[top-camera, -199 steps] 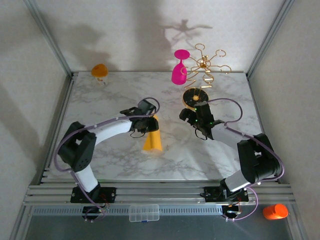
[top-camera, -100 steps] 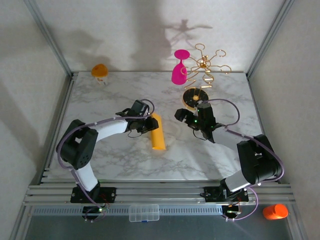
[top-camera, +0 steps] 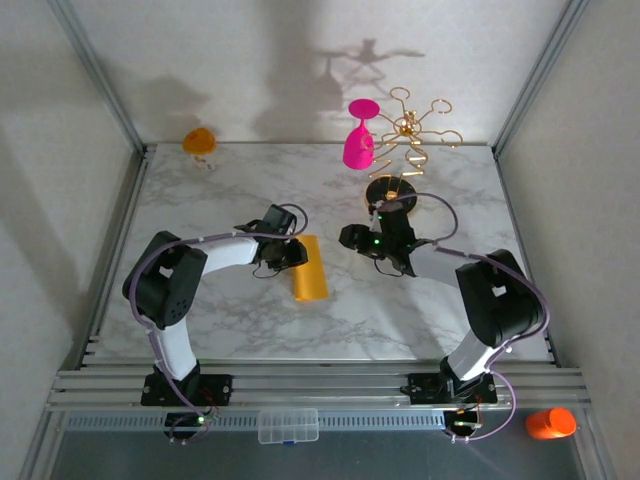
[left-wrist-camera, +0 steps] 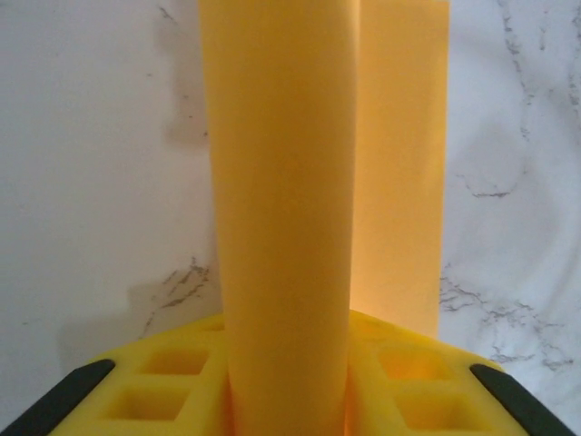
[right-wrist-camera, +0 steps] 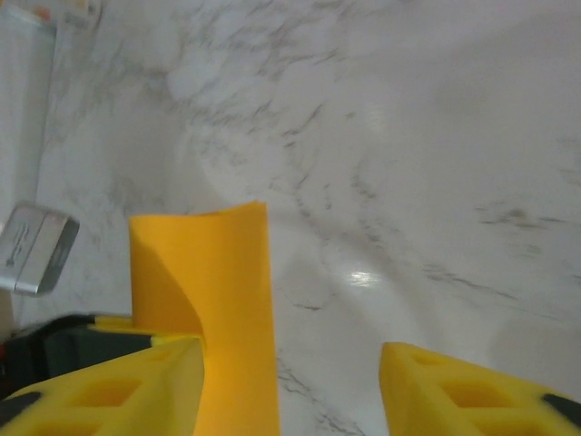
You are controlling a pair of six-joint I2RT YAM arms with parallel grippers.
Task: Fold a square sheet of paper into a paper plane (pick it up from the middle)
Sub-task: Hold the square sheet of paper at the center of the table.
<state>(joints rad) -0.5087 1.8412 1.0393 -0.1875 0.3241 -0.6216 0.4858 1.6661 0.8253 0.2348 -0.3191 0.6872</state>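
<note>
Paper (top-camera: 309, 270) yellow-orange, folded over into narrow curled strip.

Noted pink goblet (top-camera: 357, 148) just left of gold rack (top-camera: 408, 128), far edge of marble table (top-camera: 200, 210); orange-topped cup (top-camera: 199, 142) near far-left corner; clear box (top-camera: 288, 425) on near rail.

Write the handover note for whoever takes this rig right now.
Left pincer: shut on the sheet of paper, which is bent over on itself into a long loose band, low at the table.
Right pincer: open, holding nothing, just right of the paper.
Done: paper picked up and doubled over; no pressed crease or pointed tip to be seen.
Left: flatten that fold, then all the plane's folds.
</note>
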